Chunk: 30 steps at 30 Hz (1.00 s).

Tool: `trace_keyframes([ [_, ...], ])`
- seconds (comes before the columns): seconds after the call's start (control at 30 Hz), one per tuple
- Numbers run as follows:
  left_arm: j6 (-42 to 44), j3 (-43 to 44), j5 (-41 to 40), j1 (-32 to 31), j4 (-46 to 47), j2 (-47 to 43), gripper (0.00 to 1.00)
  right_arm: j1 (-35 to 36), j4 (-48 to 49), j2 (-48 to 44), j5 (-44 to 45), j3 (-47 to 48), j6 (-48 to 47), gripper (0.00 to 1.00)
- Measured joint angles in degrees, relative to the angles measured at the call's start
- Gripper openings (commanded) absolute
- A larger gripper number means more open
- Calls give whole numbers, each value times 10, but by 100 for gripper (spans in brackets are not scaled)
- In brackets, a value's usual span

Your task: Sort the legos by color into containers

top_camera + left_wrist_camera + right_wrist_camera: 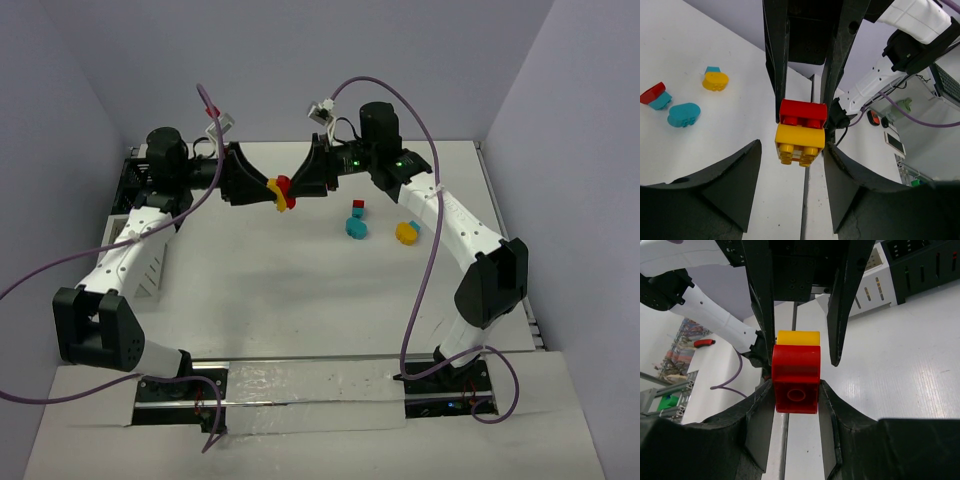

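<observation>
Glossy plastic red brick [795, 382], smooth table [300, 290]

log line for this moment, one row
right gripper: shut on red brick | left gripper: open around yellow brick | state: both joined, above table

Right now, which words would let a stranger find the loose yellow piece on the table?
Look at the white table beside the right arm, where three loose pieces lie. The yellow piece is the one nearest that arm; its neighbours are a cyan piece and a red piece.
</observation>
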Motion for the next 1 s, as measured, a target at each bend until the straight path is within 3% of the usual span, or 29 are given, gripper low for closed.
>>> trace_keyframes([
  [0.23,-49,-9,11,0,57,0,40,4,-1,0,0,0,0,0],
  [0.4,-60,-17,13,0,77,0,1,3,-6,0,3,0,1,0],
  [0.67,66,-18,7,29,-77,-35,0,0,-21,0,3,0,-6,0],
  [0.9,350,29,-30,202,-413,-24,0,-64,-57,-1,8,2,-36,0],
  [1.0,443,74,-62,294,-505,0,0,-71,-81,-1,17,2,-55,0],
])
